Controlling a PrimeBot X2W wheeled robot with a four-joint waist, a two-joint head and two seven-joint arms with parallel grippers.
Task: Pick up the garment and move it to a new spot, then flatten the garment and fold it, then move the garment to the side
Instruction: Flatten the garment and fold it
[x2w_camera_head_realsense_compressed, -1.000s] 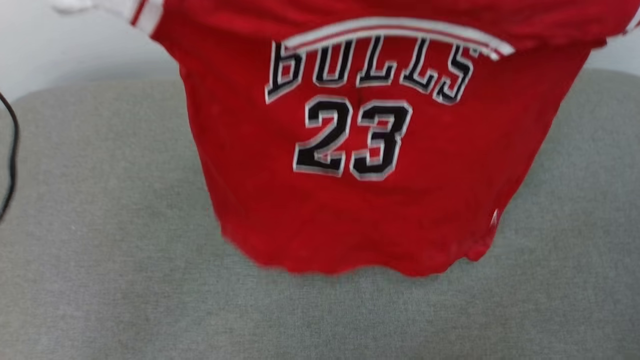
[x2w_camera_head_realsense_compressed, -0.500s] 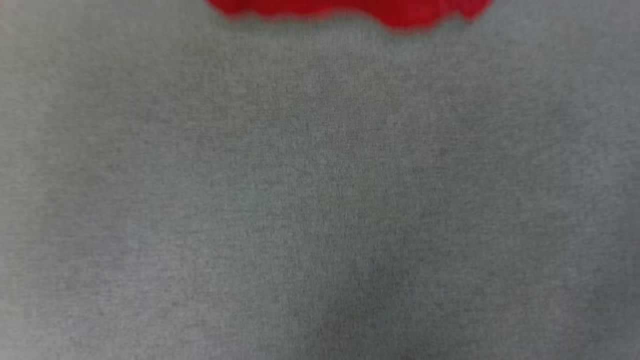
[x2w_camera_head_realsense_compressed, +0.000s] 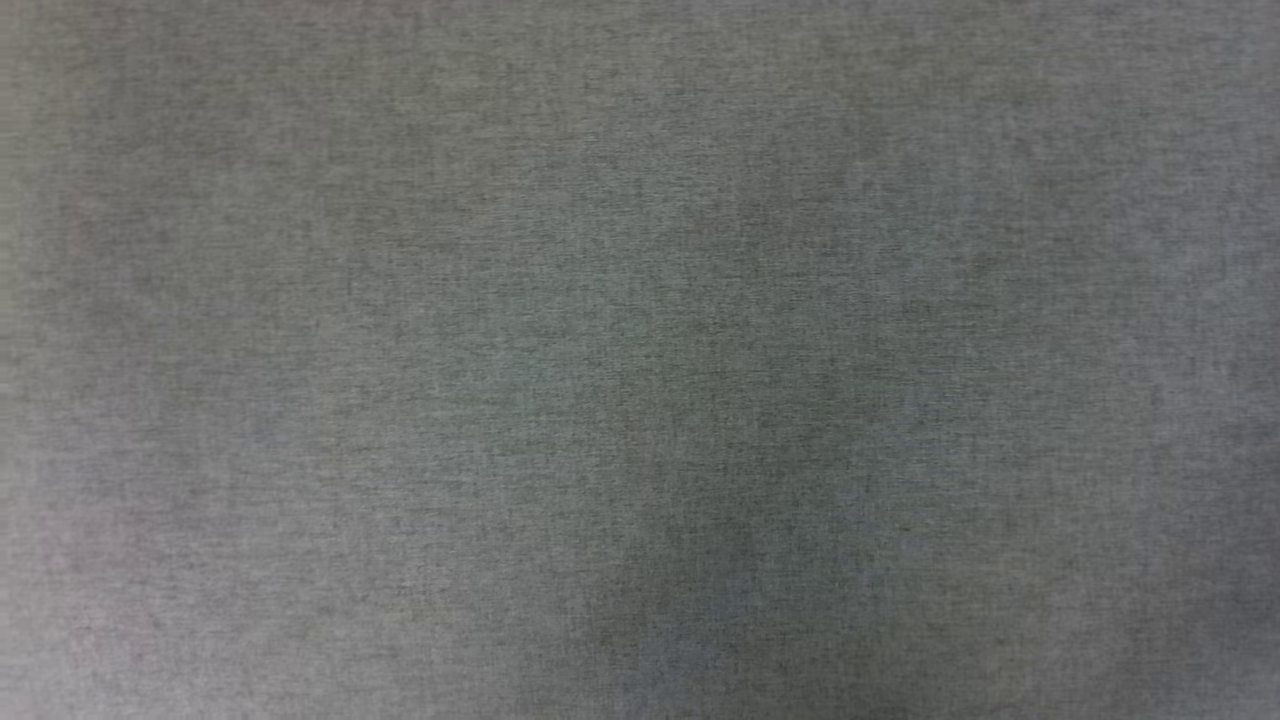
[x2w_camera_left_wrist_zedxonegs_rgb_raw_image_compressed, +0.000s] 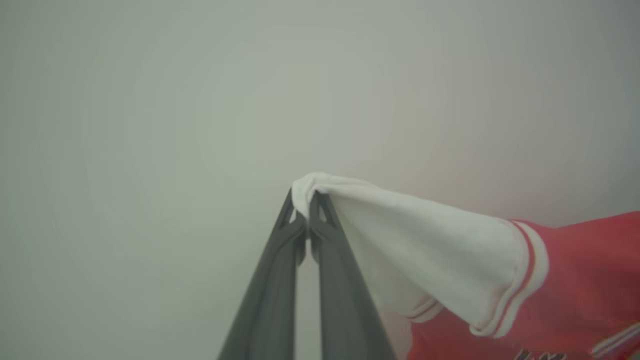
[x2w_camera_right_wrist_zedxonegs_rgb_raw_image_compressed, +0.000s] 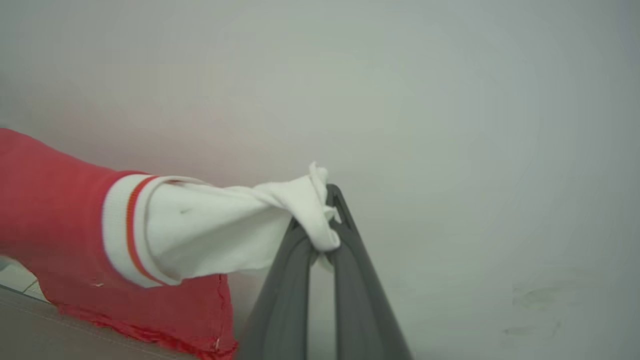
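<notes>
The left hand (x2w_camera_left_wrist_zedxonegs_rgb_raw_image_compressed: 305, 202) is pinched shut on the tip of one white sleeve (x2w_camera_left_wrist_zedxonegs_rgb_raw_image_compressed: 425, 235), and the garment (x2w_camera_left_wrist_zedxonegs_rgb_raw_image_compressed: 580, 285) trails from it toward 4 o'clock in the left wrist view. The right hand (x2w_camera_right_wrist_zedxonegs_rgb_raw_image_compressed: 320, 220) is clamped on the other sleeve (x2w_camera_right_wrist_zedxonegs_rgb_raw_image_compressed: 210, 235), with the red body falling away toward 8 o'clock. Gripping both sleeve ends probably keeps the shirt hanging spread, ready to be laid flat on the grey fabric surface (x2w_camera_head_realsense_compressed: 640, 360) below.

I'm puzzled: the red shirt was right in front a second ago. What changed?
The shirt slid up out of the head view, which now looks at grey surface; the whole picture shifted, so the camera probably tipped down. Unchanged: left gripper and right gripper stay shut on its white sleeves.
</notes>
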